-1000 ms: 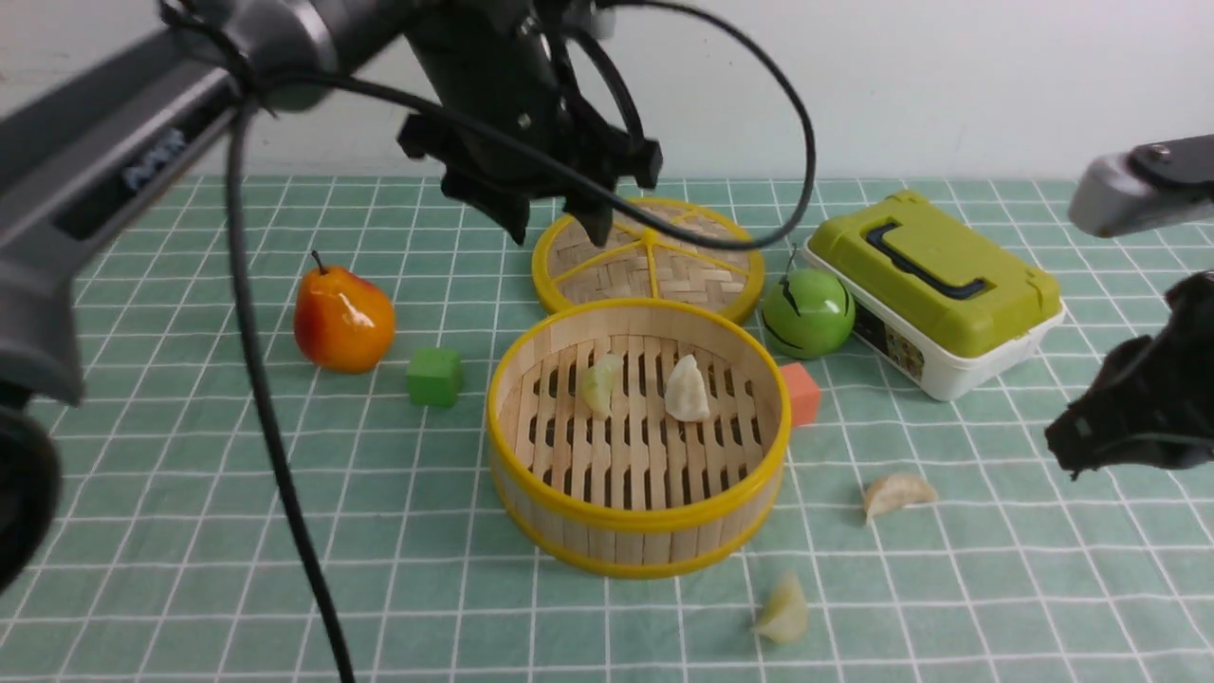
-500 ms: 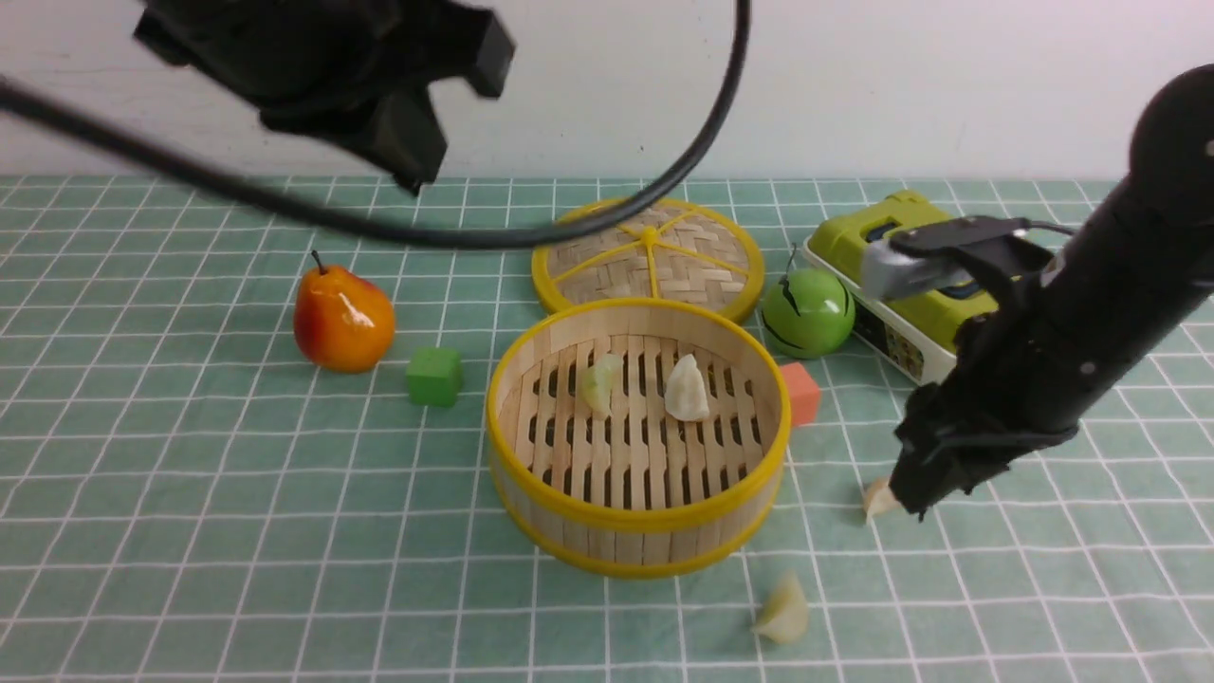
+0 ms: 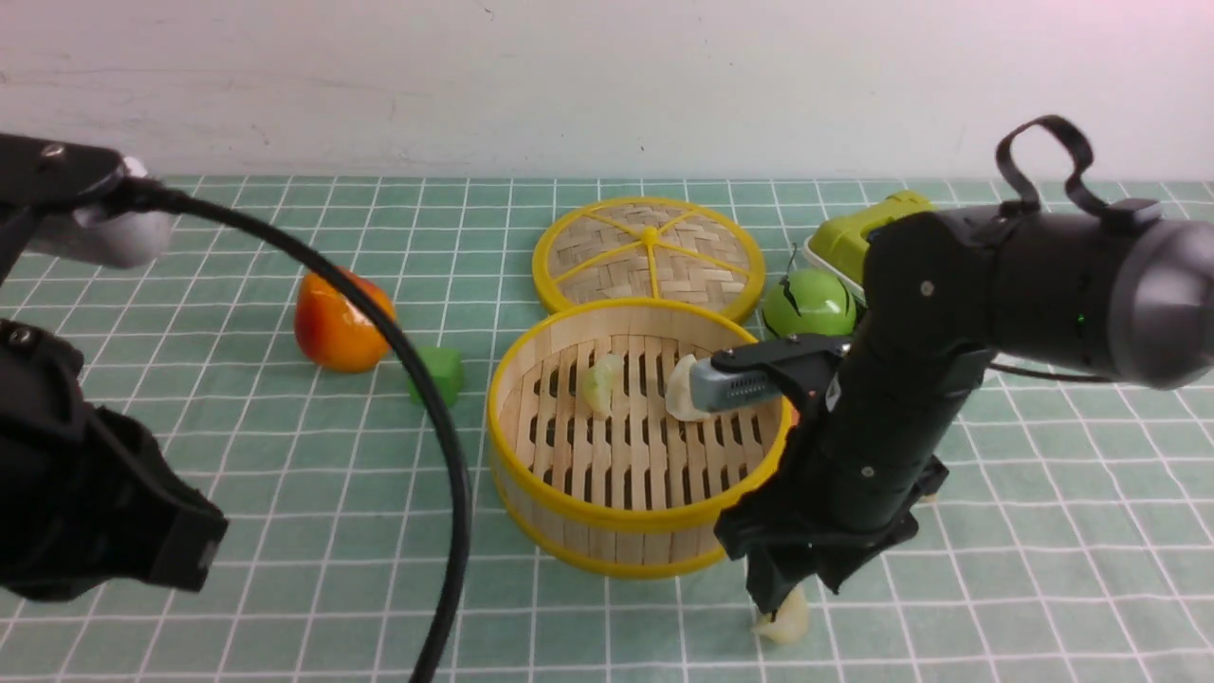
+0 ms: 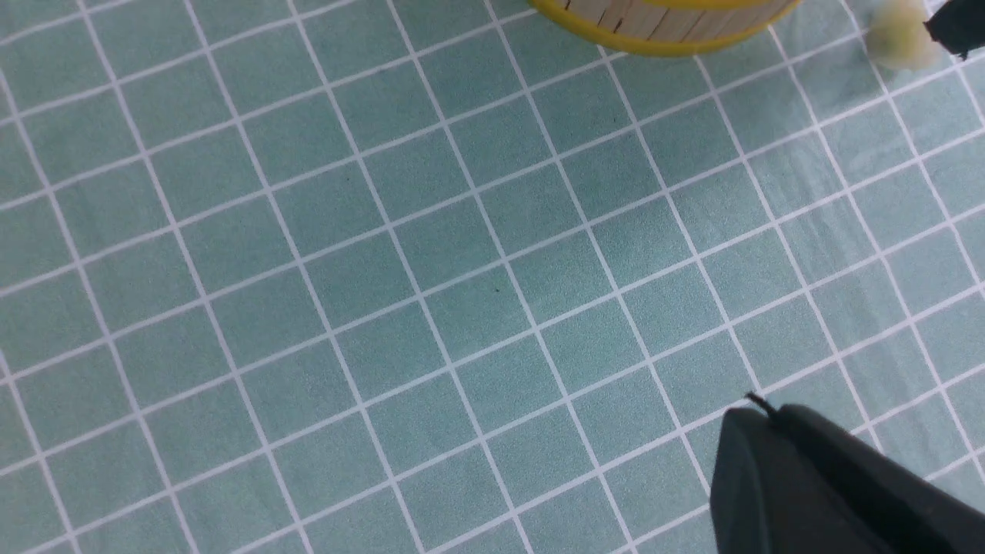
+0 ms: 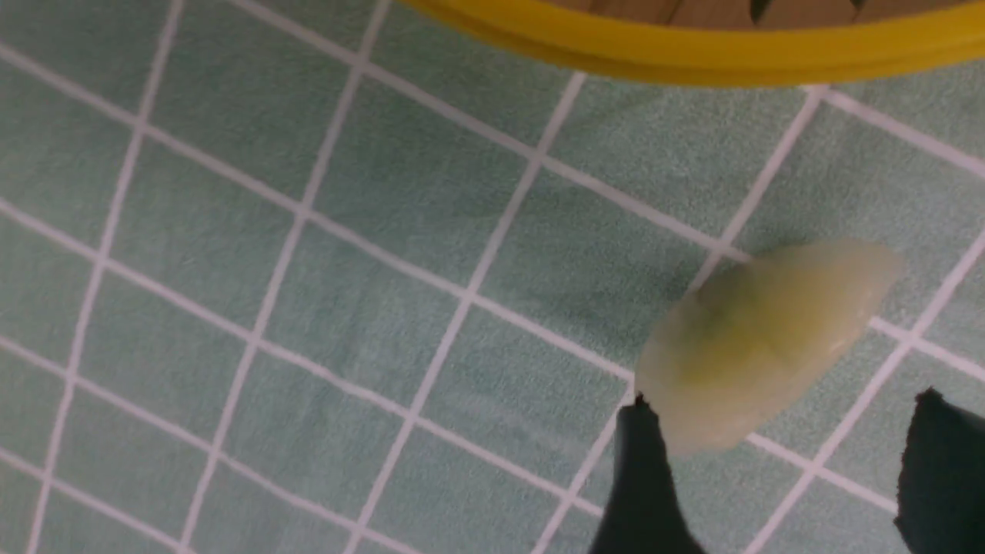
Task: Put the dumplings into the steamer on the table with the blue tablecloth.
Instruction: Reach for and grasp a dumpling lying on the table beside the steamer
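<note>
The steamer (image 3: 607, 520) stands mid-table on the blue tablecloth (image 3: 285, 531), with two dumplings inside: a greenish one (image 3: 600, 383) and a white one (image 3: 675, 396) partly behind my right arm. A third dumpling (image 3: 787, 626) lies on the cloth just in front of the steamer. My right gripper (image 3: 773, 602) hangs right over it, open. In the right wrist view this dumpling (image 5: 769, 331) lies at the tips of the spread fingers (image 5: 642, 462), near the steamer's rim (image 5: 692, 54). My left gripper (image 4: 758, 408) is shut and empty above bare cloth at the near left.
Behind the steamer lies its woven lid (image 3: 648, 254). A red-orange pear (image 3: 332, 327) and a green cube (image 3: 438, 375) sit to the left. A green apple (image 3: 806, 308) and a green-lidded box (image 3: 858, 237) sit to the right. My left arm's cable (image 3: 446, 455) arcs across the front left.
My left arm has pulled back from above the lid to the near left, and its gripper has shut. My right arm has swung in from the right, opened, and come down over the near dumpling.
</note>
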